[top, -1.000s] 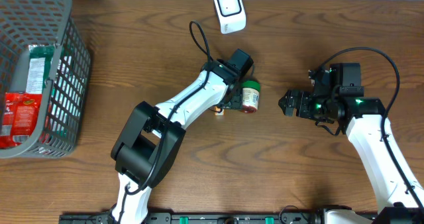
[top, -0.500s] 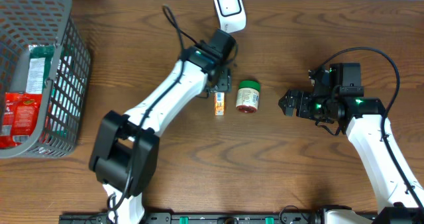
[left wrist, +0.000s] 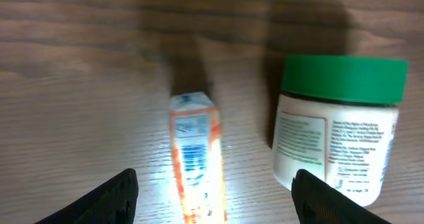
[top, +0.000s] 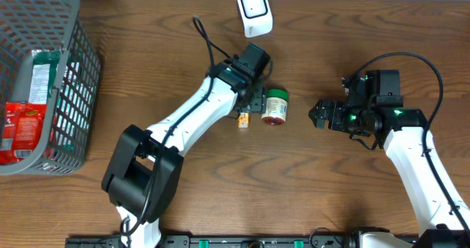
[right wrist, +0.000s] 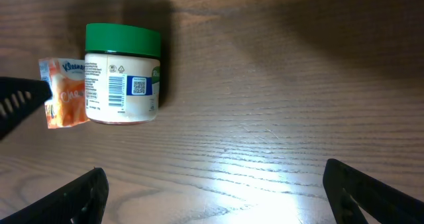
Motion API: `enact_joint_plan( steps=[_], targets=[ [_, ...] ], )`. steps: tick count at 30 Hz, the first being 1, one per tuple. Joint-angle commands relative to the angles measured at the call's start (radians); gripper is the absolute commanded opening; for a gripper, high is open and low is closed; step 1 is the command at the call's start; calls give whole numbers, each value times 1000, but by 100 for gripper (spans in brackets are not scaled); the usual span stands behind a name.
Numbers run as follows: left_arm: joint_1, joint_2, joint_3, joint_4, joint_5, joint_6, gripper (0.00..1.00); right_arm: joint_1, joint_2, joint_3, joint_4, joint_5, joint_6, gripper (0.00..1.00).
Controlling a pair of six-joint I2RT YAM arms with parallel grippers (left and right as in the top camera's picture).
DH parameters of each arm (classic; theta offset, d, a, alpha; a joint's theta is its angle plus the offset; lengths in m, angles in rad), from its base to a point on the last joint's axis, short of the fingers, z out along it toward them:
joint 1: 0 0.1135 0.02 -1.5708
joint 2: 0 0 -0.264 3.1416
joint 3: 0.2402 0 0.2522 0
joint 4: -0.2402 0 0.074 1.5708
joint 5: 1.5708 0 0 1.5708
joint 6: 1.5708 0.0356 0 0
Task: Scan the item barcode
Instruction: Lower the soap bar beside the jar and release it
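A green-lidded jar [top: 276,106] is seen lying on its side near the middle of the wooden counter [top: 330,197], lid towards the far edge. A barcode [right wrist: 116,85] and a square code are turned upward on its label. Just beside it, on the left arm's side, a small orange packet [top: 243,119] is laid flat. What appears to be a barcode is shown on its upper face, though the left wrist view is blurred. Packet and jar do not touch. The left pincer [top: 252,107] is held over the packet with its fingers apart, nothing clamped. The right pincer [top: 321,114] is spread wide and empty, on the other side of the jar and apart from it. A white scanner [top: 254,12] is stood at the far edge. A grey basket [top: 81,79] holding packets is placed at the left end.
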Motion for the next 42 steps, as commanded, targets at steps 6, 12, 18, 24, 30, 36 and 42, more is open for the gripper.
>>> enact_joint_plan(
  steps=[6,12,18,24,30,36,42],
  targets=[
    [-7,6,-74,60,-28,16,74,11,-1,15,0,-8,7,99],
    [-7,6,-142,138,-29,12,59,11,-1,15,0,-8,7,99],
    [-7,6,-145,158,-29,12,45,11,-1,15,0,-8,7,99],
    [-7,26,-145,157,-29,12,45,11,-1,15,0,-8,7,99],
    [-7,45,-145,163,-29,8,30,11,-1,15,0,-8,7,99],
    [-7,45,-139,204,-28,4,27,11,-1,15,0,-8,7,99],
    [-7,45,-134,230,-28,-42,26,11,-1,15,0,-8,7,99]
  ],
)
